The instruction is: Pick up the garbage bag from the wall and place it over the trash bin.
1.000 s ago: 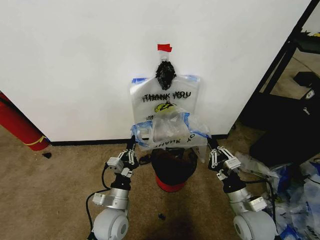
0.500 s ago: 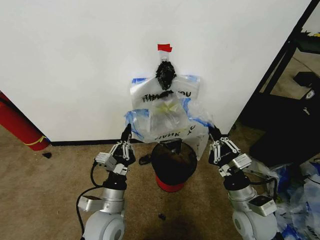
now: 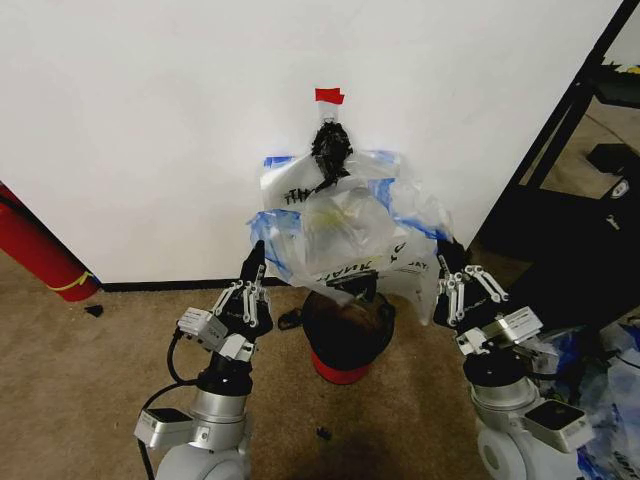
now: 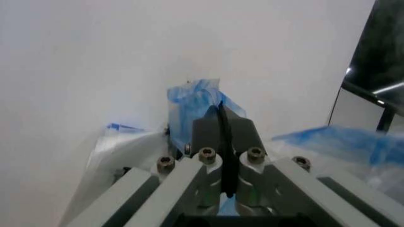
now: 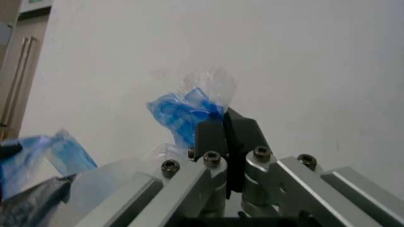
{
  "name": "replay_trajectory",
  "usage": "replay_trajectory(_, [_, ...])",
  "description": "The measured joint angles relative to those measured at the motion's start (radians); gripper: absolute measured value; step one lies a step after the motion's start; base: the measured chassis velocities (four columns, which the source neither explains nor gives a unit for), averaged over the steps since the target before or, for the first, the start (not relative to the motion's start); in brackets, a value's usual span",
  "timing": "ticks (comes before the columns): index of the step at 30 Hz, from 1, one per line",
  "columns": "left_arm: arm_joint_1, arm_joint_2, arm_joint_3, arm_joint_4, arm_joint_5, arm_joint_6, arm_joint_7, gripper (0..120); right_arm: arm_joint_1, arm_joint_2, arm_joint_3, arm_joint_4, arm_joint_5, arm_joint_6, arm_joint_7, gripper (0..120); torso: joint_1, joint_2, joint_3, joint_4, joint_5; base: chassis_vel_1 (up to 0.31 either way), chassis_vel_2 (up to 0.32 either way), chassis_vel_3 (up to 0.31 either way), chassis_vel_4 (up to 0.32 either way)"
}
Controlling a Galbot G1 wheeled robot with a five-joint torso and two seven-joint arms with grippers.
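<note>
The garbage bag [image 3: 345, 235], thin whitish plastic with black print and blue-tinted edges, is stretched out in front of the white wall, just above the trash bin [image 3: 345, 335]. My left gripper [image 3: 256, 262] is shut on the bag's left blue edge [image 4: 189, 101]. My right gripper [image 3: 443, 262] is shut on its right blue edge [image 5: 180, 111]. Another printed bag still hangs flat on the wall behind it, under a black knotted clump [image 3: 330, 148]. The bin is round and black with a red base, and it stands on the carpet between my two arms.
A red tape piece [image 3: 328, 96] marks the wall above the clump. A long red cylinder [image 3: 40, 250] leans at the left. A black shelf frame [image 3: 570, 120] stands at the right, with crumpled plastic bags [image 3: 600, 370] on the floor beside my right arm.
Both grippers have risen and spread apart, lifting the bag's edges higher and stretching it wider above the bin. The bag has opened out toward the right.
</note>
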Motion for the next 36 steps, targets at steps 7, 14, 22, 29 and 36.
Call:
replay_trajectory(7, [-0.004, -0.004, 0.0, 0.04, 0.005, -0.012, 0.0, 0, 0.015, 0.009, -0.016, -0.105, -0.003, 0.034, -0.01, 0, 0.0, 0.0, 0.0, 0.0, 0.0, 0.0, 0.0, 0.0, 0.0])
replay_trajectory(14, [-0.011, -0.01, -0.002, 0.086, 0.007, -0.028, 0.0, 0, 0.041, 0.013, -0.033, -0.195, -0.006, 0.06, -0.016, 0, 0.0, 0.0, 0.0, 0.0001, 0.0, 0.0, 0.0, 0.0, 0.0])
replay_trajectory(22, [-0.029, -0.02, 0.002, 0.145, 0.027, -0.027, 0.001, 0, 0.085, 0.014, -0.051, -0.281, -0.005, 0.085, -0.026, 0, 0.0, 0.0, 0.0, 0.0, -0.0001, 0.0, 0.0, 0.0, 0.0])
replay_trajectory(29, [-0.035, -0.027, 0.025, 0.21, 0.054, -0.032, 0.004, 0, 0.12, 0.01, -0.065, -0.389, 0.002, 0.115, -0.031, 0, 0.0, 0.0, 0.0, 0.0, 0.0, 0.0, 0.0, 0.0, 0.0])
replay_trajectory(36, [-0.031, -0.024, 0.035, 0.235, 0.072, -0.04, 0.009, 0, 0.139, -0.013, -0.08, -0.496, 0.009, 0.133, -0.03, 0, 0.0, 0.0, 0.0, 0.0, 0.0, 0.0, 0.0, 0.0, 0.0])
